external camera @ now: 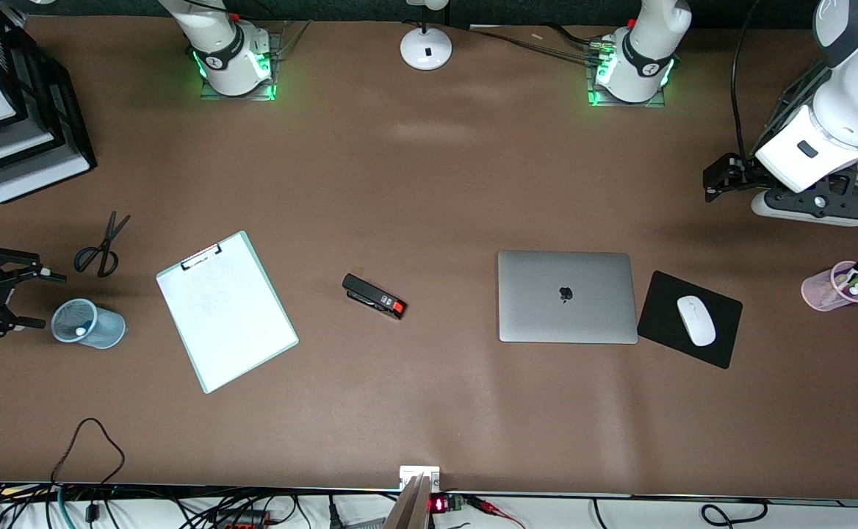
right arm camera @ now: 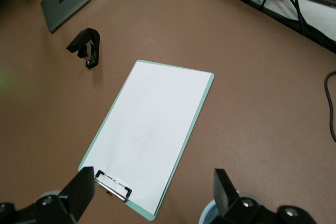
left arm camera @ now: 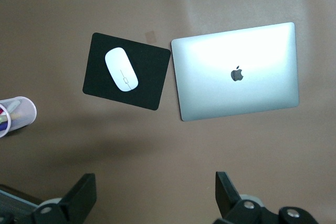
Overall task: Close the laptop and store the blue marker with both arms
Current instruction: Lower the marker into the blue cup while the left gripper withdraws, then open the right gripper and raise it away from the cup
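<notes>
The silver-grey laptop [external camera: 566,296] lies closed on the table, its lid with the apple logo facing up; it also shows in the left wrist view [left arm camera: 236,77]. A light blue mesh cup [external camera: 88,323] holds a slim thing whose white end shows; I cannot make out the blue marker's body. My right gripper [external camera: 36,300] is open and empty beside that cup, toward the right arm's end of the table. In the right wrist view the right gripper [right arm camera: 155,187] is wide open. My left gripper [external camera: 709,182] is open and empty, high over the table at the left arm's end; it shows wide open in the left wrist view [left arm camera: 156,190].
A black mouse pad [external camera: 664,308] with a white mouse [external camera: 696,320] lies beside the laptop. A pink cup [external camera: 839,286] holds several pens. A black stapler [external camera: 374,297], a clipboard [external camera: 226,310], scissors [external camera: 102,246] and paper trays [external camera: 10,110] are also on the table.
</notes>
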Motion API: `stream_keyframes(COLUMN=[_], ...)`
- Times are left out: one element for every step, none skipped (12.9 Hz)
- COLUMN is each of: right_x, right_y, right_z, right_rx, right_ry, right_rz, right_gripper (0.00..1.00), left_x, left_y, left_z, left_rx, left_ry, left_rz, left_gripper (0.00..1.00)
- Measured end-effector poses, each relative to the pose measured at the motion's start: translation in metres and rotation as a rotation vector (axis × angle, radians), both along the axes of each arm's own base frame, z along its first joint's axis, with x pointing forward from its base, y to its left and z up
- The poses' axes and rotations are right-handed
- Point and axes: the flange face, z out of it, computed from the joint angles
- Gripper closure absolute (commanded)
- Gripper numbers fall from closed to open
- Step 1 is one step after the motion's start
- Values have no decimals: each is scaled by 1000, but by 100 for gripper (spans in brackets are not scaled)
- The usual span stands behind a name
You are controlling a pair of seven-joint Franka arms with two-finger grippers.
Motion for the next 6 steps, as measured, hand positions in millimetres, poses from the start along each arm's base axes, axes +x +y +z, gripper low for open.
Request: stream_keyframes(right_x=[0,1,2,3,5,6], right_y=[2,7,14,24,34,44], right_z=[8,17,28,38,47,55], right_rx=[-26,-52,-76,-103,-134,-163], right_ry=[32,59,79,100,125,155], right_rz=[-29,-56,-76,-94,-115,-142], right_gripper=[0,0,0,0,0,0], left_x=[0,0,0,0,0,0], left_y=[-1,-2,-2,-2,-2,-2], left_z=[0,0,0,0,0,0], left_rx=[0,0,0,0,0,0], left_ry=[0,1,1,1,1,2], left_rz=[-2,-3,-3,-3,-3,-3], left_gripper=[0,0,0,0,0,0])
